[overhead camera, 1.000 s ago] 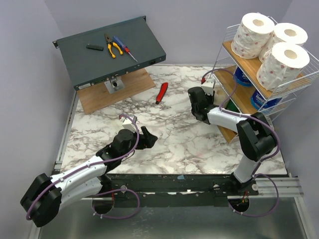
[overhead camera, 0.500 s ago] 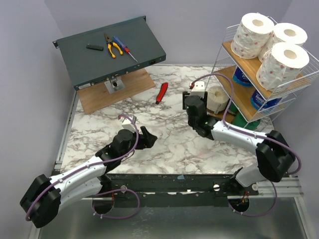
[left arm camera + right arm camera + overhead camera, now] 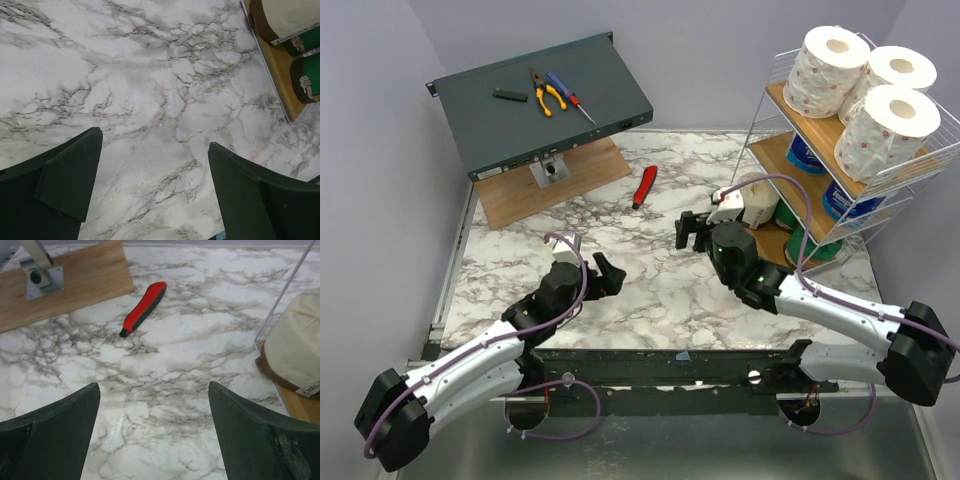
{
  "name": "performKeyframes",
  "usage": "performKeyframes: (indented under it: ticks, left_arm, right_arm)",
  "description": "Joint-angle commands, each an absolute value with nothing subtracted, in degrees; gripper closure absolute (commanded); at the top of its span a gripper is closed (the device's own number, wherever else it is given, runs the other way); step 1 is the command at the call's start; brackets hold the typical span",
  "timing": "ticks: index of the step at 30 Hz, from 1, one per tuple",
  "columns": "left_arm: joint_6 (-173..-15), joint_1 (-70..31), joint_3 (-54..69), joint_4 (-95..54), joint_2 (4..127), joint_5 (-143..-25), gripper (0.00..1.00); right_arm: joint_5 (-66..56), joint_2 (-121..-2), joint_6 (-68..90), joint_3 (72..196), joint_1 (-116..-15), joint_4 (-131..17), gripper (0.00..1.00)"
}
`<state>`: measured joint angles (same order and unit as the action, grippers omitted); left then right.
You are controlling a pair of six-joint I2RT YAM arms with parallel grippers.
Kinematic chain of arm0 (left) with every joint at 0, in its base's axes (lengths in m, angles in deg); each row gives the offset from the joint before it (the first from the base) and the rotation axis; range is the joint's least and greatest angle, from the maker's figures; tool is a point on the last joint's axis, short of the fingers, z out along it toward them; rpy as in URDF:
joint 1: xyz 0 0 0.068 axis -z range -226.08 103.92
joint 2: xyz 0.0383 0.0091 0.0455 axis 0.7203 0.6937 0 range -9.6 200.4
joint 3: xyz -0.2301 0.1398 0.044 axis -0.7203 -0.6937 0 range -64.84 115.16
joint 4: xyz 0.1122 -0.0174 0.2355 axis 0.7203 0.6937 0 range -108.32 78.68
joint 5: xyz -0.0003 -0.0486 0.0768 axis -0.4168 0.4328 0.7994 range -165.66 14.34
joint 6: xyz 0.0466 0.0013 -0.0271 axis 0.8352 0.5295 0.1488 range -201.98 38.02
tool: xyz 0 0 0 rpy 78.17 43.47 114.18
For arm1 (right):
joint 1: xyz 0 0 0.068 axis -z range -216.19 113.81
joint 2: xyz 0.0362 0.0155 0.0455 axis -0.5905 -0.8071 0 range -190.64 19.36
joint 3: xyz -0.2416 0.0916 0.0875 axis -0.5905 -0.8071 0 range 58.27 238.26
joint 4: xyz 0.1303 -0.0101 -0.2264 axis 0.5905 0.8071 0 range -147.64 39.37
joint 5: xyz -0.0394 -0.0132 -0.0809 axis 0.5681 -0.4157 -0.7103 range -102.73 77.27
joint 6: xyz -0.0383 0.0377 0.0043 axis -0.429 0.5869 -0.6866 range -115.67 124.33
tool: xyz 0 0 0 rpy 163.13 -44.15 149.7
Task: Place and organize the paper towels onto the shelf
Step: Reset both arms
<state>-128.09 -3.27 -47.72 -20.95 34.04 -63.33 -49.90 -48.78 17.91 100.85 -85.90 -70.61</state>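
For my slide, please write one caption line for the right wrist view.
Right gripper, jaws open, over the marble table; red-handled tool ahead, cream roll on the shelf at right.

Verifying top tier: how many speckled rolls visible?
3, all on the shelf top tier: left roll, right roll, front roll. Others could hide behind.

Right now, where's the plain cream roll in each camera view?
Top external: cream roll right of centre, on the lowest tier of the shelf.
Left wrist: roll in the top right corner.
Right wrist: roll at the right edge, mid-height.
Shared landmark: the wooden tier under it.
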Motion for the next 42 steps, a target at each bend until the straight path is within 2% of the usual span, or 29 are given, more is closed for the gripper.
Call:
performKeyframes:
  ticks: [1, 4, 6, 13, 17, 23, 31, 42]
  left_arm:
    - [-126.68, -3.53, -44.73, -13.74, 31.26, -56.49, 0.07]
    - [-125.31, -3.63, -43.68, -10.82, 29.6, -53.97, 0.02]
    - [-124.56, -3.72, -43.11, -8.97, 28.48, -52.31, 0.01]
    - [-124.73, -3.88, -42.85, -6.1, 24.66, -50.08, 0.02]
    - [-125.67, -3.88, -43.43, -7.05, 23.51, -48.73, 0.02]
    - [-129.37, -3.81, -40.46, -0.54, 25.77, -44.26, 0.01]
    - [-132.73, -3.8, -39.96, 0.21, 26.79, -44.92, 0.02]
    - [-131.4, -3.8, -40.6, -1.85, 27.7, -46.71, 0.02]
  right_arm:
    - [-41.96, -45.98, 25.21, 96.71, -87.23, -66.82, 0.07]
    - [-39.38, -44.24, 29.62, 94.16, -87.22, -66.81, 0.06]
    - [-37.49, -43.62, 31.58, 92.21, -87.18, -67.33, 0.0]
    - [-38.64, -43.97, 35.01, 87.54, -87.2, -68.33, 0.0]
    - [-38.2, -41.32, 37.03, 81.75, -87.17, -73.85, 0.0]
    - [-40.47, -34.98, 42.85, 74.38, -87.22, -81.02, 0.0]
    - [-49.1, -25.26, 47.96, 71.73, -87.2, -78.06, 0.0]
    - [-47.28, -33.19, 48.88, 71.79, -87.24, -81.27, 0.0]
